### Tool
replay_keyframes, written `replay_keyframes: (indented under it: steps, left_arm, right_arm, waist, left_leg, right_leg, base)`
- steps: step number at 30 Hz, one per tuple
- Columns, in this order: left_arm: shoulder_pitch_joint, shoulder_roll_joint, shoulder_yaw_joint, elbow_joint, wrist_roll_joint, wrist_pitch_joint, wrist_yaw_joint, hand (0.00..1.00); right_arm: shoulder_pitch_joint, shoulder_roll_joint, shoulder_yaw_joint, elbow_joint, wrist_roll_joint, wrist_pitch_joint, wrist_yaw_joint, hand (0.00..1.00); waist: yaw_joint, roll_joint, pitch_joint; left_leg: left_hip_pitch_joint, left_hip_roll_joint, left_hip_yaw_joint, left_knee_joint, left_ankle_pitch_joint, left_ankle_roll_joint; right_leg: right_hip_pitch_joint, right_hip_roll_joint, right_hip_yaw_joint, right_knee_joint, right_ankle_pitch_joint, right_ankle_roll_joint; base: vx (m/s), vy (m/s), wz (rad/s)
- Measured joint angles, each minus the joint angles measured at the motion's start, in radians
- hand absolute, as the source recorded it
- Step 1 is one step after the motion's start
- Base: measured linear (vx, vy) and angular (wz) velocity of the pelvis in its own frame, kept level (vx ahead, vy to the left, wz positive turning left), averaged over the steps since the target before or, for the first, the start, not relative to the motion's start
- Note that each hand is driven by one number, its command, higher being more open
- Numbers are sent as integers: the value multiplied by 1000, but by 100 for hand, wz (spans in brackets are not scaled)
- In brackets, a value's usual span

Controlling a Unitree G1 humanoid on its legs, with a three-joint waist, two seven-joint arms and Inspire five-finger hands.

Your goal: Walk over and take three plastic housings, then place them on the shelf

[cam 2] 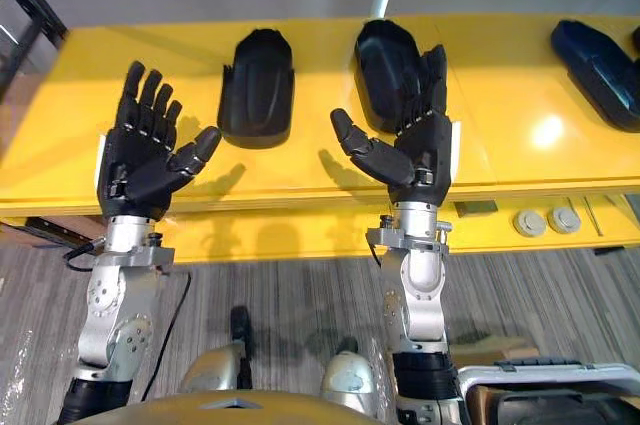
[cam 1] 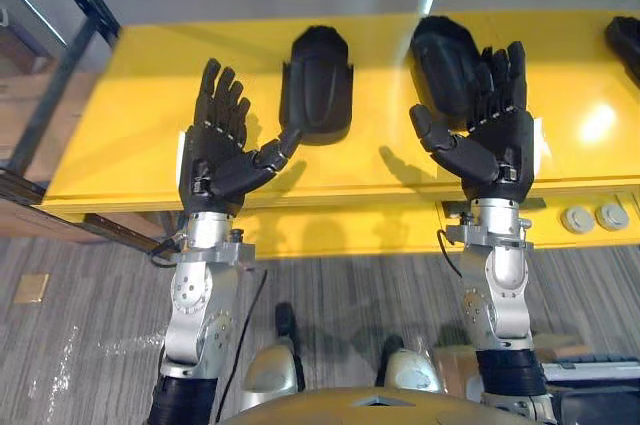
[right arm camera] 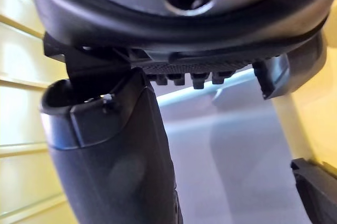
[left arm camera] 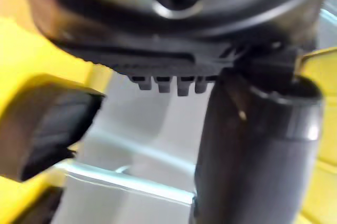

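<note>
Black housing (cam 1: 440, 53) lies half hidden behind right hand (cam 1: 497, 150); it and left hand (cam 1: 215, 163) hold fingers (cam 1: 226, 97) apart.

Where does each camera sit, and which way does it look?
Left eye view: on the head, looking down at the yellow table and a black housing; both arms show, with the left hand and right hand open.
Right eye view: beside it on the head, with the same downward look and the same arms.
Left wrist view: on the left wrist, looking along the left hand.
Right wrist view: on the right wrist, looking along the right hand.
Shared: both eye views show that housing between the two hands.
</note>
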Motion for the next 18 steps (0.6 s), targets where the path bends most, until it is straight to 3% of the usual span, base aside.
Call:
replay_keyframes:
  steps: [2,6,15,18]
  left_arm:
    - [35,-8,22,-35,0,-20,-53,100]
    - [94,-19,58,-42,-1,-20,-97,100]
    - [146,-23,114,-42,-41,-15,-111,100]
    - [144,-23,108,-41,-19,-8,-55,100]
  right_arm:
    - [25,8,-3,0,2,-1,1,100]
    - [62,33,-19,0,1,2,4,100]
    - [83,34,-29,0,2,16,3,100]
    - [83,34,1,0,10,16,7,100]
  waist:
    - [-2,17,-24]
    - [-7,23,-42]
    - [0,-12,-65]
    - [-3,-20,-74]
  left_leg:
    - [5,0,1,0,-5,0]
    - [6,5,1,0,-10,-6]
    - [6,7,11,0,-10,-5]
    - [10,8,18,0,-10,-5]
  right_leg:
    - [16,4,-2,-25,13,0]
    - [40,16,-8,-72,35,-6]
    - [42,20,0,-91,52,-1]
    - [42,20,7,-90,52,-1]
  base:
    - [0,0,0]
    - [0,0,0]
    - [2,-2,-1]
    - [-1,-9,-6]
